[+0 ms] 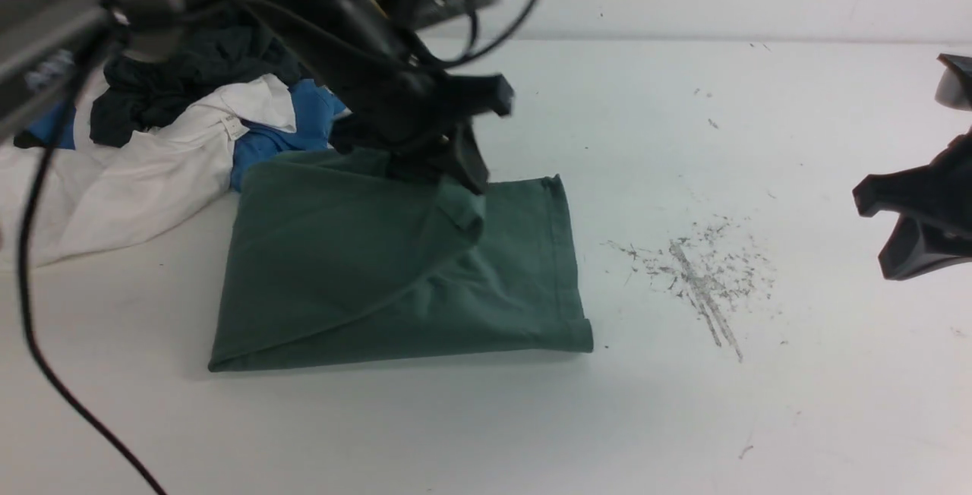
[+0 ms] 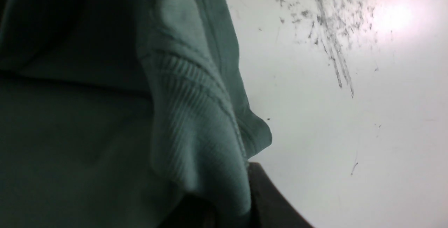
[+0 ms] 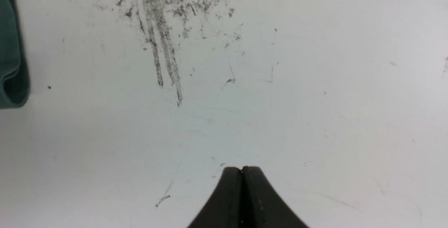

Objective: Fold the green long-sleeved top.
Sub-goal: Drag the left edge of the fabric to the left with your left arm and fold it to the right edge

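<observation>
While the left gripper [image 1: 463, 176] stands clenched on a ribbed cuff of the green long-sleeved top [image 1: 342, 275], the garment lies as a near-square packet on the table [image 1: 759, 404], left of centre. Step in hand, by my reading: laying the last sleeve across the packet. Advice: carry the cuff low toward four o'clock, let go only once the cloth lies flat, and avoid dragging the layers beneath. Right gripper [image 3: 242, 169]: pressed shut on nothing, over bare table at three o'clock of the top, well apart. Surroundings: heap of white garment [image 1: 152, 168], blue garment [image 1: 273, 138] and dark garment [image 1: 182, 77] against the top's ten o'clock corner, liable to snag; scuff marks [image 1: 699, 267] at three o'clock, harmless; black cable [image 1: 30, 252] trailing at nine o'clock.
</observation>
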Controlling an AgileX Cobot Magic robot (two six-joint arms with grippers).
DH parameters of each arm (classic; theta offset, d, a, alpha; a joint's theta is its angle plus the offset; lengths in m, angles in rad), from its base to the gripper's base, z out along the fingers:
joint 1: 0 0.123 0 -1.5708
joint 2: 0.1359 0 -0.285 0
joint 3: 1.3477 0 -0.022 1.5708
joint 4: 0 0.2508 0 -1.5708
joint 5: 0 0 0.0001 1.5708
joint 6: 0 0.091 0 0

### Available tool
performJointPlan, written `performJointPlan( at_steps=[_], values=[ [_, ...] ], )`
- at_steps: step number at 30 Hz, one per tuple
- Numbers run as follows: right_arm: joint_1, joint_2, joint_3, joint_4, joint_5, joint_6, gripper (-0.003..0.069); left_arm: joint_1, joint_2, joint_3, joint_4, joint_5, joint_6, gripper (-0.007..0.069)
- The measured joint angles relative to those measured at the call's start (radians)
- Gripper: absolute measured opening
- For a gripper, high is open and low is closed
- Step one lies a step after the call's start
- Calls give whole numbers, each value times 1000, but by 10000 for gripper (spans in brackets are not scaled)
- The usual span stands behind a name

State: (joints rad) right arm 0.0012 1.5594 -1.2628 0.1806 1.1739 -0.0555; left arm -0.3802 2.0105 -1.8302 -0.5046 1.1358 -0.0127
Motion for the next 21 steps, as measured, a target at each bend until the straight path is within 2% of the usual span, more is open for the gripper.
performJointPlan(
  at_steps=[6, 10, 14, 16, 19, 21],
  values=[
    [0, 0, 0, 28, 0, -17, -9, -90, 120, -19, -1, -78, 13, 56],
    [0, 0, 0, 40, 0, -23, -9, -102, 155, -19, -5, -108, 65, 103],
    [0, 0, 0, 47, 0, -25, -9, -92, 154, -42, -8, -133, 80, 200],
    [0, 0, 0, 59, 3, -34, -9, -84, 153, -78, -8, -132, 80, 278],
    [0, 0, 0, 90, 21, -71, -9, -68, 153, -163, -10, -77, 80, 360],
    [0, 0, 0, 114, 34, -90, -9, -56, 153, -216, -10, -27, 80, 382]
  ],
)
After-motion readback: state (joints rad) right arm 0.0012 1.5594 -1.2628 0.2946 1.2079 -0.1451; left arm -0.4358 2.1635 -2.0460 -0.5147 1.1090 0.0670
